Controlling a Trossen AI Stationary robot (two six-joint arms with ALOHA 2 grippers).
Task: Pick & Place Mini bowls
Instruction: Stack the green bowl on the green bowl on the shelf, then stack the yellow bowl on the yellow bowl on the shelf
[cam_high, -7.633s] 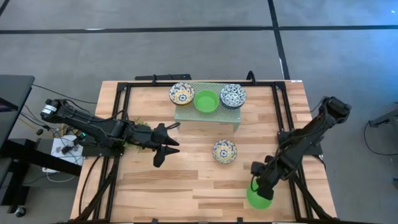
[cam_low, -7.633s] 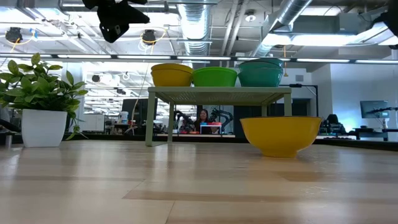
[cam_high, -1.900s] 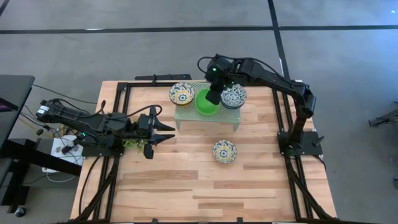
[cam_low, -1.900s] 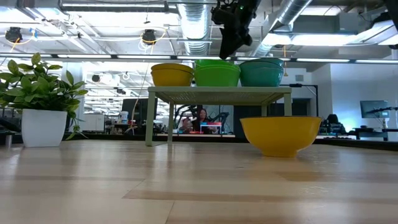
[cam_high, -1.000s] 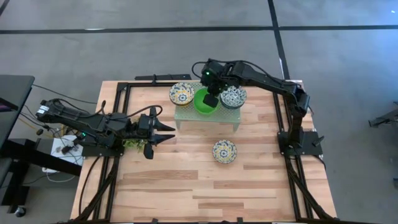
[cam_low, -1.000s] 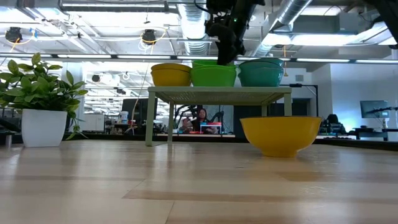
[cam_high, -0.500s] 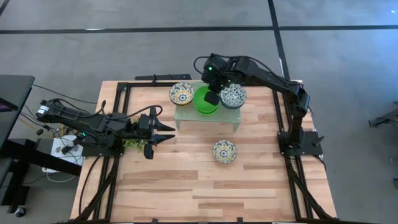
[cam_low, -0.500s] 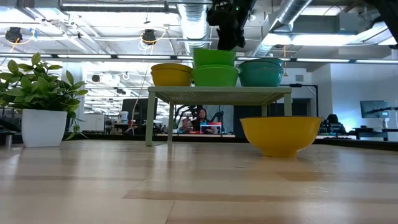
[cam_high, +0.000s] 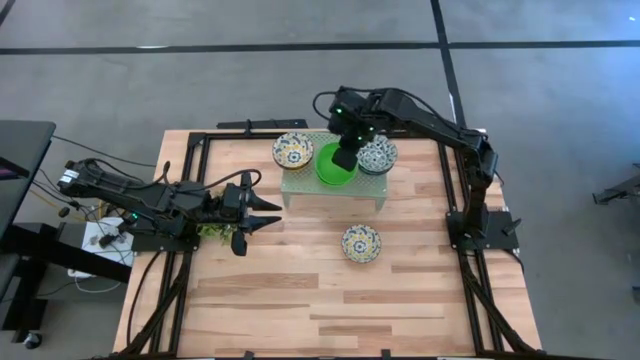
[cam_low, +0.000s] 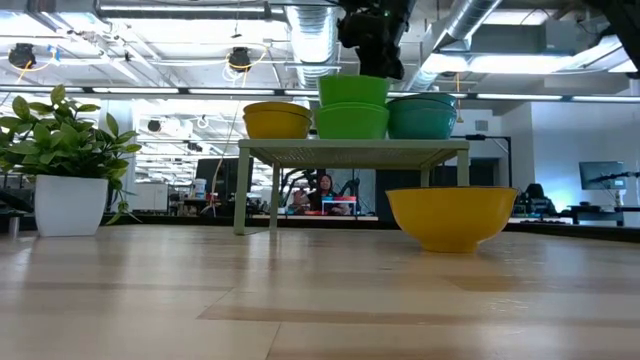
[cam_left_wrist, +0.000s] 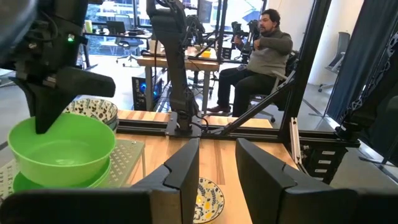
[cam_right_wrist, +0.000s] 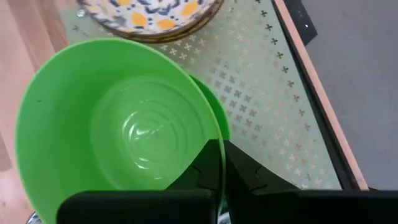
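My right gripper (cam_high: 346, 157) is over the pale green rack (cam_high: 300, 185) at the table's far side, shut on a plain green mini bowl (cam_low: 353, 90). That bowl hangs just above another green bowl (cam_low: 352, 121) resting on the rack. Yellow-patterned bowls (cam_high: 292, 150) and blue-patterned bowls (cam_high: 377, 156) sit on the rack to either side. One patterned bowl (cam_high: 361, 243) stands alone on the table, nearer the near edge than the rack. My left gripper (cam_high: 270, 214) waits open over the table's left part. My right gripper holds the upper green bowl by its rim (cam_right_wrist: 210, 138), pinched with one finger inside the bowl and one outside. The fingers (cam_left_wrist: 48, 106) come from above, pointing down. The bowl is lifted clear of the green bowl under it (cam_right_wrist: 219, 124) and stays roughly level, mouth up.
A small leafy plant in a white pot (cam_low: 70, 190) stands at the table's left edge, by the left arm. Black frame rails (cam_high: 195, 200) run along the table's sides. A seated person (cam_left_wrist: 264, 50) shows beyond the table. Bare wood (cam_high: 300, 300) lies toward the near edge.
My right gripper has risen from the green stack on the rack, taking the top green bowl with it. The bowl, first nested in the stack, now hangs clear above it and a little toward the table's right. The lower green bowl stayed on the rack.
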